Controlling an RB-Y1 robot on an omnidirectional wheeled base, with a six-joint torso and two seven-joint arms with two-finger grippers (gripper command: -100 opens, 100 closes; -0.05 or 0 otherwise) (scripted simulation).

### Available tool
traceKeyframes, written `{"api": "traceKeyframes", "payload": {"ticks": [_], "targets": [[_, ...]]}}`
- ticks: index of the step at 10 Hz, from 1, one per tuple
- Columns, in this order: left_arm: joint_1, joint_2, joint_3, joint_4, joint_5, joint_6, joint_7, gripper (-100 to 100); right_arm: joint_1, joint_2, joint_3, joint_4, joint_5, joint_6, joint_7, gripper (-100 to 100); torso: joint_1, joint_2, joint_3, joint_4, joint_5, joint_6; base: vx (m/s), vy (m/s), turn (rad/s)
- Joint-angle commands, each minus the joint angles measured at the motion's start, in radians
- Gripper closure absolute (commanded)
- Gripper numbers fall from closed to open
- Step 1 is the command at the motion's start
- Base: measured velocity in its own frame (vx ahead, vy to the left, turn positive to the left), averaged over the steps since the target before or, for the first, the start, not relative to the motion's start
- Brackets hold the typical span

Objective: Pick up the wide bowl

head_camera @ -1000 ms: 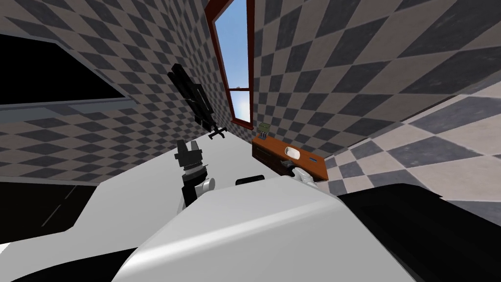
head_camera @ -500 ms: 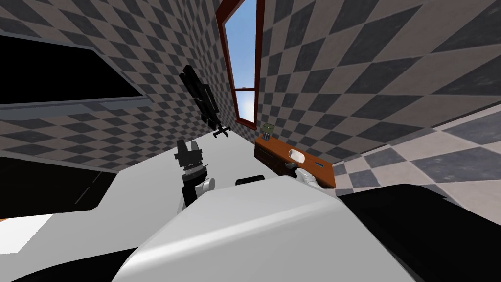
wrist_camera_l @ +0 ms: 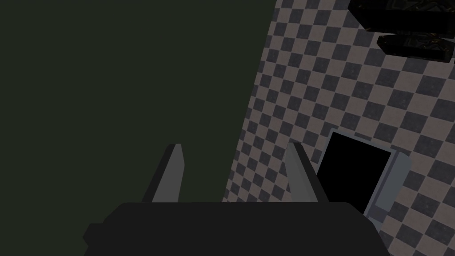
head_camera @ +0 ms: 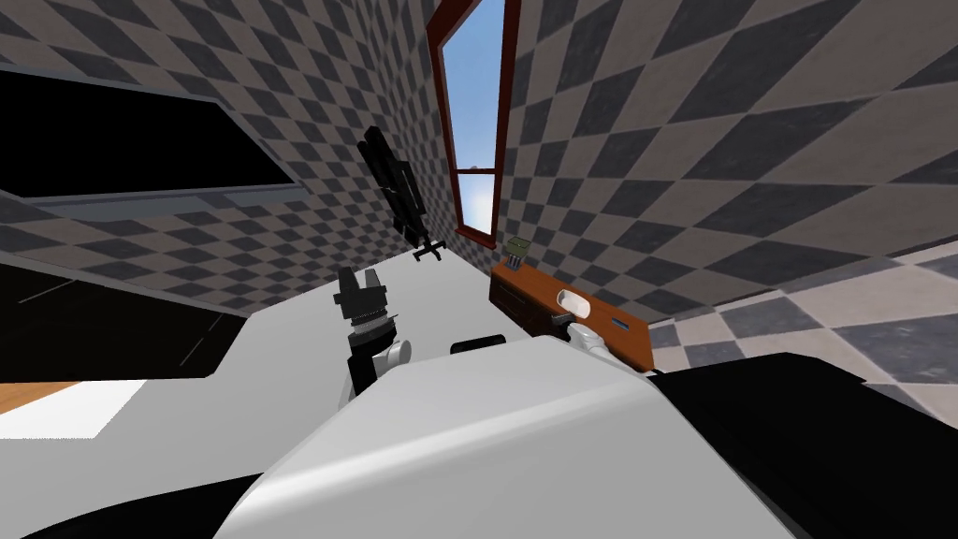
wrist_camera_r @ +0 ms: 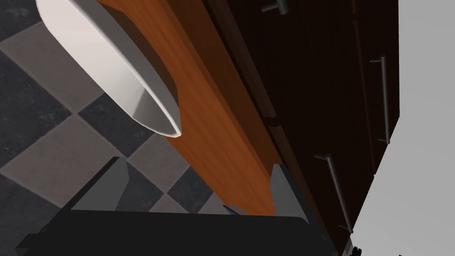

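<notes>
Since a second ago my view has swung slightly, and my empty, fully spread right hand [wrist_camera_r: 199, 178] faces the wide bowl [wrist_camera_r: 97, 62] just ahead on the bench [wrist_camera_r: 213, 133], probably stiff and slick: pinch its near rim.

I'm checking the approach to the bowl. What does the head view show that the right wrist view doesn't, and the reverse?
Head view, not the wrist: the window, the black chair and the left gripper, raised with fingers open. Right wrist view, not the head: the drawer handles. Both: the right gripper and the white bowl on the wooden cabinet top.
</notes>
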Motion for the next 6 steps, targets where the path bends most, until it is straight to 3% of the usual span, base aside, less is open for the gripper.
{"api": "traceKeyframes", "payload": {"ticks": [1,2,4,5,6], "targets": [[0.000,0.000,0.000,0.000,0.000,0.000,0.000,0,0.003,-0.021,0.028,0.004,-0.036,0.027,0.026,-100,0.000,0.000,0.000,0.000,0.000,0.000,0.027,-0.024,0.091],[0.000,0.000,0.000,0.000,0.000,0.000,0.000,0,-0.010,-0.028,0.032,0.050,-0.027,0.040,0.049,-100,0.000,0.000,0.000,0.000,0.000,0.001,0.028,-0.037,0.146],[0.000,0.000,0.000,0.000,0.000,0.000,0.000,0,-0.010,-0.028,0.032,0.050,-0.027,0.040,0.049,-100,-0.001,0.000,0.000,0.000,0.000,0.001,0.015,-0.027,0.038],[0.000,0.000,0.000,0.000,0.000,0.000,0.000,0,-0.021,-0.034,0.036,0.092,-0.019,0.051,0.071,-100,0.000,0.001,0.001,0.000,0.000,0.001,0.019,-0.024,0.124],[0.000,0.000,0.000,0.000,0.000,0.000,0.000,0,-0.021,-0.034,0.036,0.092,-0.019,0.051,0.071,-100,0.000,0.001,0.000,0.000,0.000,0.000,0.020,-0.030,0.108]]}}
